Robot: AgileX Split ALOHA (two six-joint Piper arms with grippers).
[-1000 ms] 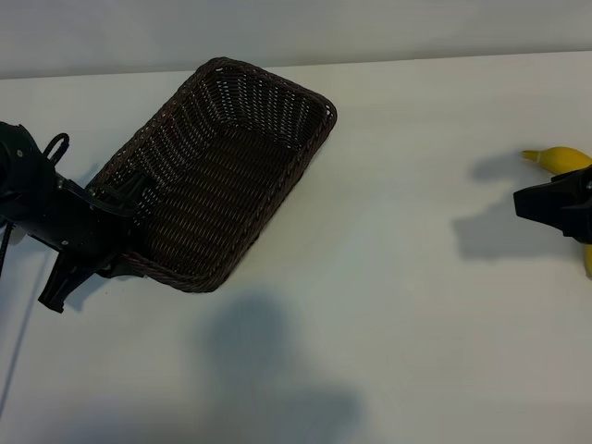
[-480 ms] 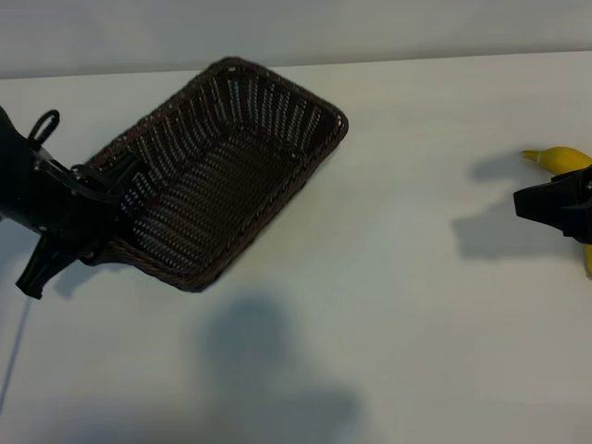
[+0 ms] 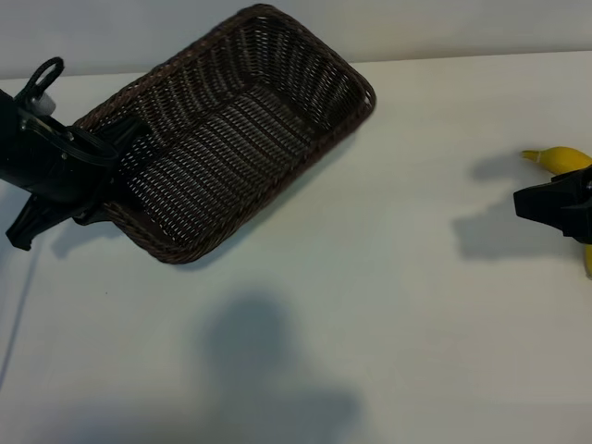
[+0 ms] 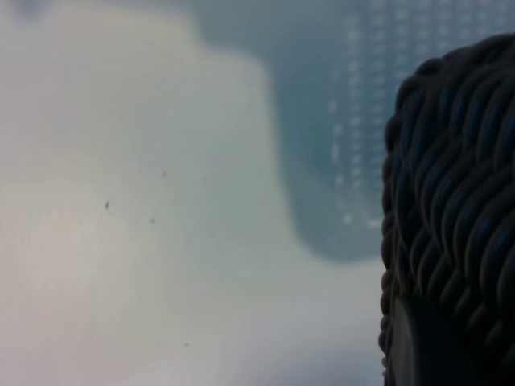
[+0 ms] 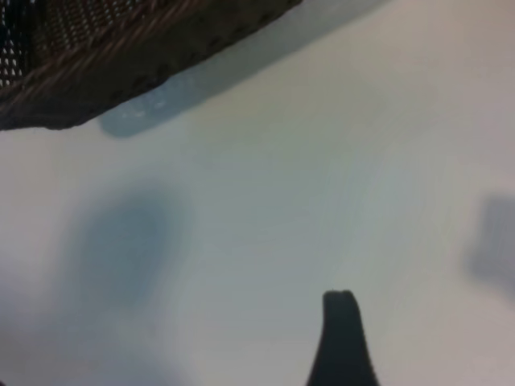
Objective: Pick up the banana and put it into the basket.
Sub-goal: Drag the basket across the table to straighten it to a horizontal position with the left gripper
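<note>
Exterior view from above. The left gripper [image 3: 116, 171], at the left edge of the white surface [image 3: 370, 305], pinches the braided rim at one short end of the basket [image 3: 240, 139]; the basket is tilted, its far end pointing toward the surface's back edge, a shadow beneath it. In the left wrist view, the woven rim [image 4: 451, 209] fills one side, bare surface beyond. The banana [image 3: 560, 159] lies at the right edge, partly hidden by the right gripper [image 3: 532, 202], whose fingers stand spread above the surface, holding nothing. A broad stretch of bare surface separates basket and banana.
</note>
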